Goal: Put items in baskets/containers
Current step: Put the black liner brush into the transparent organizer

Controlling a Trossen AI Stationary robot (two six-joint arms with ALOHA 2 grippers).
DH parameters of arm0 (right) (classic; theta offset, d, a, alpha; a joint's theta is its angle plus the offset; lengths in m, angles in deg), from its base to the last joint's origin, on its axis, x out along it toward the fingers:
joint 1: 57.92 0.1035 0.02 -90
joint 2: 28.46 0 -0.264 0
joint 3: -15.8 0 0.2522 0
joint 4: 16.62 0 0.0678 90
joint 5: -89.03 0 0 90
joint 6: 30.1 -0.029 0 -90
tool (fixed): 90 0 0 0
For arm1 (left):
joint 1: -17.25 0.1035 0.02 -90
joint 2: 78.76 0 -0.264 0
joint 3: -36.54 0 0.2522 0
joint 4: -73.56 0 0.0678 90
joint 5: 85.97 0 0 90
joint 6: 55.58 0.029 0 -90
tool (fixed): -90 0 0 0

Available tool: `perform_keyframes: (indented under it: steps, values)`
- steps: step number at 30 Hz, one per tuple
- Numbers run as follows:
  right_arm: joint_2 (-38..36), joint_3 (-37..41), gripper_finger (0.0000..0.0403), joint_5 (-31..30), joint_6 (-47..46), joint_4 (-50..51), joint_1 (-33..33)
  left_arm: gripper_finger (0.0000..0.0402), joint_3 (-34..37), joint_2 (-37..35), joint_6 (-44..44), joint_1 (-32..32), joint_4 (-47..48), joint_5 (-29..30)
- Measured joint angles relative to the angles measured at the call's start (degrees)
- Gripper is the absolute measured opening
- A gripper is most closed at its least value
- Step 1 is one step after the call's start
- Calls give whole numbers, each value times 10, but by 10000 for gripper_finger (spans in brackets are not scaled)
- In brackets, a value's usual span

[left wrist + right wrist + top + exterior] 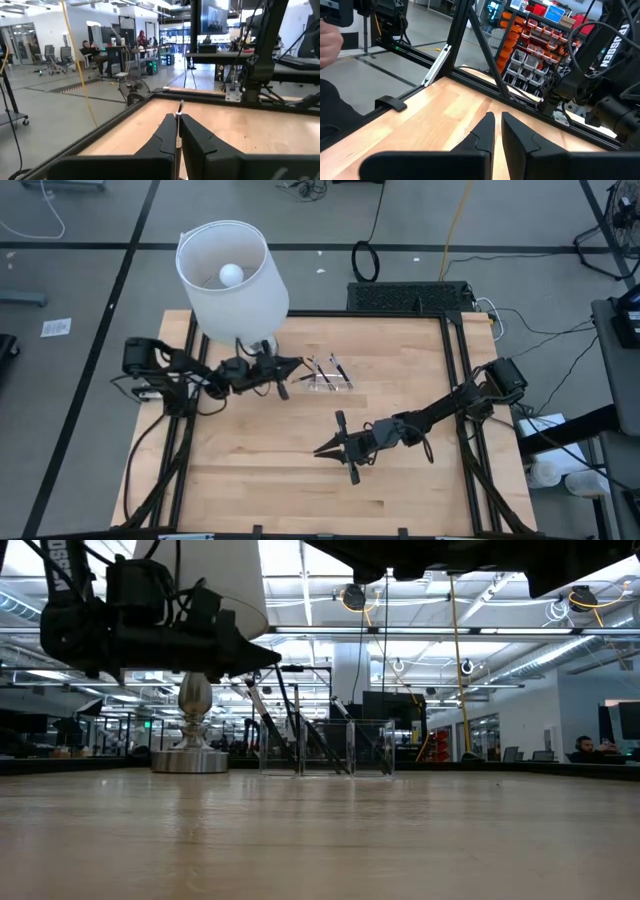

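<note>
Left gripper (296, 364) hangs above the table (250, 470), just beside the clear tray (330, 379), on the tray's lamp side. Its fingers (165, 135) are pressed together on a thin dark stick (179, 120), whose pale tip pokes out past the fingertips. The white lamp (232, 275) stands immediately behind this arm; its metal base (192, 755) shows in the low view.

The tray lies in front of the left gripper's tips, near but not touching. Several sticks (338, 369) lean or lie in it; low view shows them slanting against its clear walls (325, 748). Exact count cannot be told.

Right gripper (326, 450) sits over bare wood, well apart from the tray, which lies beyond and to one side of its tips. Fingers (482, 132) nearly together with a narrow gap; nothing between them.

People sit at desks in the room beyond.
</note>
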Motion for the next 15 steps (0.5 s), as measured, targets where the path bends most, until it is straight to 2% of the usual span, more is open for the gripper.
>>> perform_keyframes:
  steps: [15]
  values:
    - [0, 0, 18, 0, -23, 1, 1, 10, -20, 82, -1, 7, 0, 7]
